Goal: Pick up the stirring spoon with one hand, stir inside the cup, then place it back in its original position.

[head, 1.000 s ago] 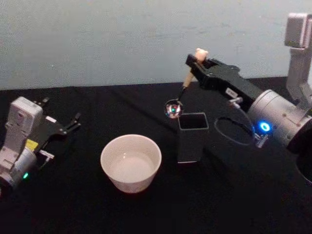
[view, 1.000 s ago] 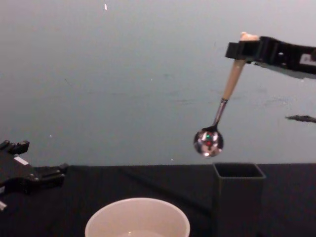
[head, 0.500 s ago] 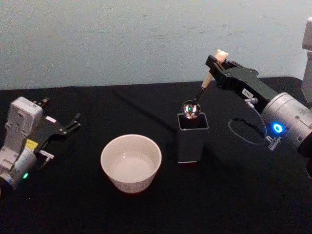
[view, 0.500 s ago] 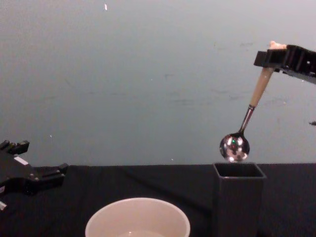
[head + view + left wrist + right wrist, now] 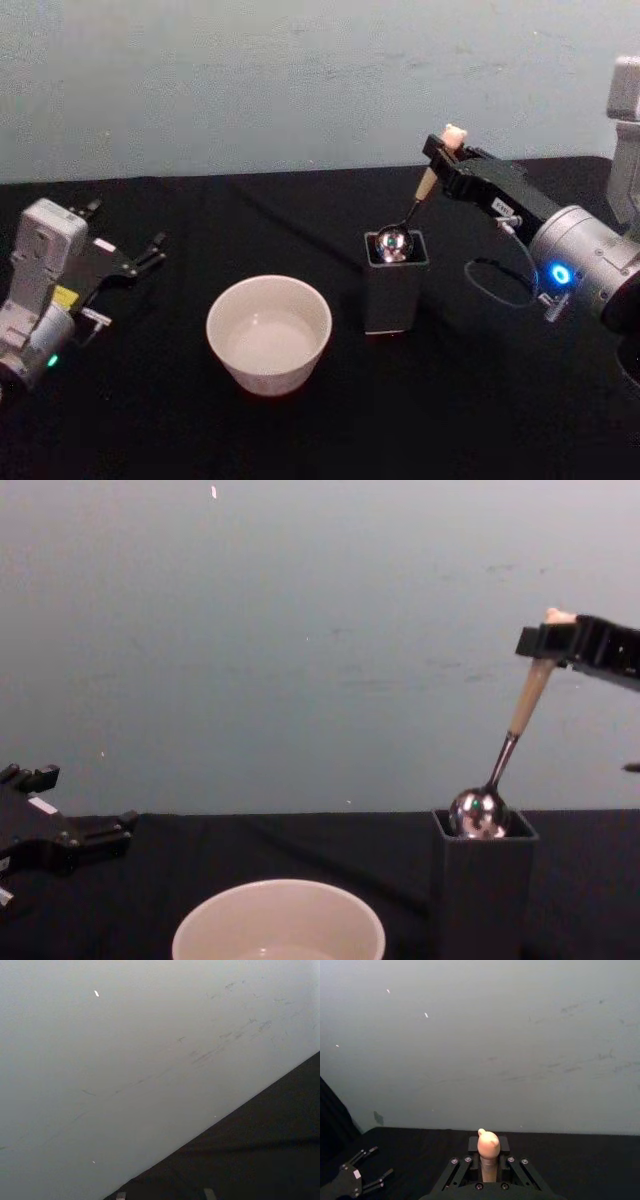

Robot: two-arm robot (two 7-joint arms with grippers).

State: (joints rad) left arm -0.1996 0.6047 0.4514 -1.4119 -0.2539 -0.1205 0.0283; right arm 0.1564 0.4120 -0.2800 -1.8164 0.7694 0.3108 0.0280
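My right gripper (image 5: pixel 445 160) (image 5: pixel 548 645) is shut on the top of the stirring spoon's cream handle (image 5: pixel 428 185), just under the bear head (image 5: pixel 488 1144). The spoon (image 5: pixel 525 700) hangs tilted. Its shiny bowl (image 5: pixel 393 242) (image 5: pixel 478 815) sits in the mouth of the dark grey square holder (image 5: pixel 393 292) (image 5: pixel 482 895), half below the rim. To the holder's left, apart from it, stands the cream-white cup (image 5: pixel 268 335) (image 5: pixel 278 920). My left gripper (image 5: pixel 127 225) (image 5: pixel 95 800) rests open at the table's left edge, far from both.
A black cloth (image 5: pixel 480 400) covers the table and a pale wall (image 5: pixel 250 80) rises behind it. A loose cable loop (image 5: pixel 495 282) hangs from my right wrist beside the holder. My left gripper (image 5: pixel 381 1160) appears far off in the right wrist view.
My right gripper carried the spoon rightward from beside the holder to over it, then lowered it. The bowl went from hanging above the rim to sitting in the holder's mouth. Left arm still.
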